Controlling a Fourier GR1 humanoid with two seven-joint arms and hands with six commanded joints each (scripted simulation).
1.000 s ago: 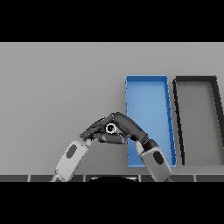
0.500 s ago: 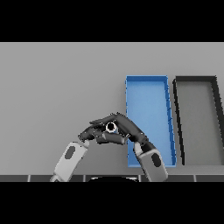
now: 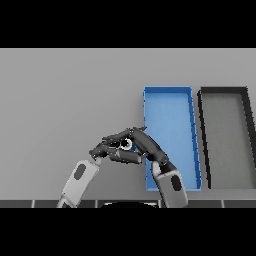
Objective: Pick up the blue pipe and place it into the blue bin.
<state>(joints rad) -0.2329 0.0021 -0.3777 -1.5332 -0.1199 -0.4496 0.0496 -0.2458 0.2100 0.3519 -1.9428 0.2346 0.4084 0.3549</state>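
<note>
Head view: grey table, blue bin, black bin.

A plain grey bench carries everything and stretches away beyond and to the left of the robot hand. A black bin, long and shallow with a grey floor, lies well to that hand's right.

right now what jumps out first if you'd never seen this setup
The two dark hands meeting low at centre: the right hand and left hand close around a small blue pipe. Just to their right lies the blue bin, with a black bin beyond it.
</note>
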